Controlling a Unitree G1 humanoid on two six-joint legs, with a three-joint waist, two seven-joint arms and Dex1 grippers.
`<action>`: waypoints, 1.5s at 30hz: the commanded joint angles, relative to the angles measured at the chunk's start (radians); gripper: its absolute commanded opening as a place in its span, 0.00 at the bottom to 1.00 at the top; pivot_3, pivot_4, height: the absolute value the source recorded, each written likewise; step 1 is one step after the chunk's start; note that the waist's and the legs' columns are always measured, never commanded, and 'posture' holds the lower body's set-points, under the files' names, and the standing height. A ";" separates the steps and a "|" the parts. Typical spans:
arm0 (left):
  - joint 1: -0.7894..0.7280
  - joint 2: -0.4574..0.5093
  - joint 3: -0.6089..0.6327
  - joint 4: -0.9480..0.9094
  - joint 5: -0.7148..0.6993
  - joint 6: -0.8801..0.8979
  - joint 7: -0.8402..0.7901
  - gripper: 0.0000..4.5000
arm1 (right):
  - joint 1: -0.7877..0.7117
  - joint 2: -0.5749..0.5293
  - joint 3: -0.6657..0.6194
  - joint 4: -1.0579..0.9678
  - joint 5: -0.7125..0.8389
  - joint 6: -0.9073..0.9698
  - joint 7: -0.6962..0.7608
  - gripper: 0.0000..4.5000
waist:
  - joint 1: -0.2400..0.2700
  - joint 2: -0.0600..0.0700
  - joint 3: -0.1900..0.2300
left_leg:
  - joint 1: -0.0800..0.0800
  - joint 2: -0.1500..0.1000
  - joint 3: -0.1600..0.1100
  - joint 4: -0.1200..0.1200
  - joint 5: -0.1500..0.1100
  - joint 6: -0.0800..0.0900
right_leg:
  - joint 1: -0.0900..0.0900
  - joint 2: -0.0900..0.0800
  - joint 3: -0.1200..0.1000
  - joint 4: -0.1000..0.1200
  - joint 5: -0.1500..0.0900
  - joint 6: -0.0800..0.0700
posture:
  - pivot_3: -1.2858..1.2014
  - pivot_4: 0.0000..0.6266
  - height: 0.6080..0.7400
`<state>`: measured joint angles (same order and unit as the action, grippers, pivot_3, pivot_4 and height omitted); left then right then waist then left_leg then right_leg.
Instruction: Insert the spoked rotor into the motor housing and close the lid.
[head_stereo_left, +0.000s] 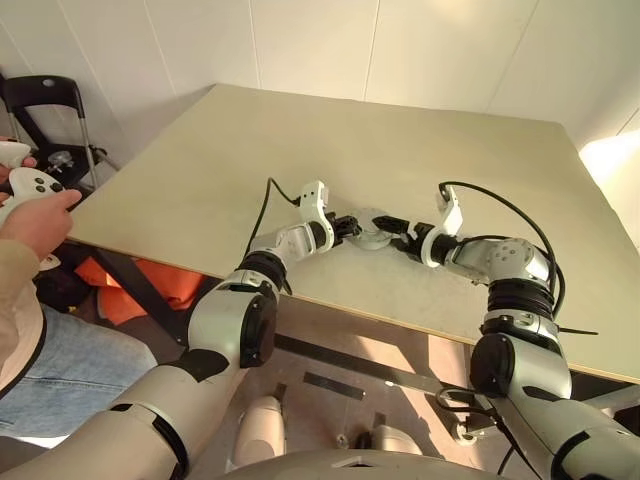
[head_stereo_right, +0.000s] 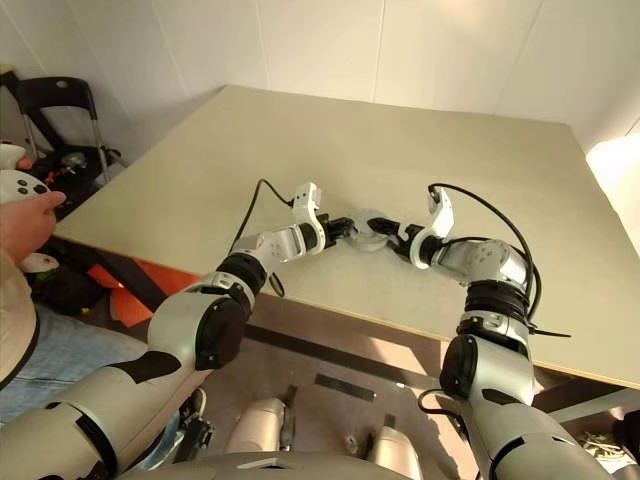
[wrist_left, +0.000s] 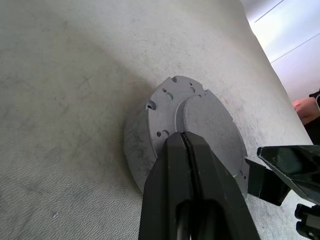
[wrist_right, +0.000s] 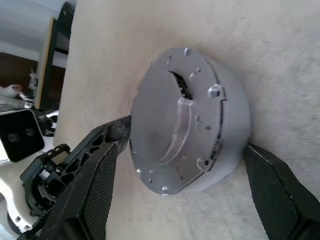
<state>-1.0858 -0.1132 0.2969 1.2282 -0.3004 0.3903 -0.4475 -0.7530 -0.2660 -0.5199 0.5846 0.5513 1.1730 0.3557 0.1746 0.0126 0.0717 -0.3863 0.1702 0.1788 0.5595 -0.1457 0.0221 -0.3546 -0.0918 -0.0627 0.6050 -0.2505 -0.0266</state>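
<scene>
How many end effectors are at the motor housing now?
2. The shut left end effector rests on the lid of the motor housing; the open right end effector straddles the whole housing.

A person's hand (head_stereo_left: 40, 215) holds a white controller (head_stereo_left: 25, 183) beside the table (head_stereo_left: 220, 160)

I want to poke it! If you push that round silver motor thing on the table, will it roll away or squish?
The motor housing probably won't squish: it looks like solid metal. It likely slides rather than rolls, sitting flat on the table. It's probably heavy for its size.
</scene>
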 joint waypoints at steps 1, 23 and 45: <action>0.004 -0.014 -0.019 -0.011 0.012 0.007 -0.002 0.00 | -0.039 0.052 -0.007 0.043 0.045 0.017 -0.008 0.99 | -0.003 0.000 0.000 | 0.000 0.000 0.000 0.000 0.000 0.000 | 0.000 0.000 0.000 0.000 0.000 0.000 | 0.52 0.00 1.00; 0.015 -0.004 -0.018 -0.022 0.023 0.008 0.006 0.00 | -0.177 0.207 -0.118 0.148 0.075 -0.130 -0.072 0.99 | -0.028 -0.001 0.001 | -0.001 0.001 0.001 -0.016 0.007 -0.010 | -0.015 0.001 0.000 -0.001 0.003 -0.006 | 0.52 0.00 1.00; 0.030 0.018 0.004 -0.053 0.004 -0.027 -0.015 0.00 | -0.218 0.178 -0.167 0.248 0.108 -0.321 -0.182 0.46 | -0.022 0.001 0.002 | -0.003 0.000 0.002 -0.016 0.007 -0.010 | -0.016 0.001 -0.001 -0.001 0.003 -0.006 | 0.52 0.00 1.00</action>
<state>-1.0598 -0.0736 0.3062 1.1852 -0.2852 0.3599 -0.4329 -0.9045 -0.0994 -0.6721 0.8284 0.6019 0.8737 0.1741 0.1525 0.0134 0.0736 -0.3893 0.1706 0.1805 0.5431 -0.1392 0.0120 -0.3706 -0.0909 -0.0633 0.6041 -0.2479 -0.0326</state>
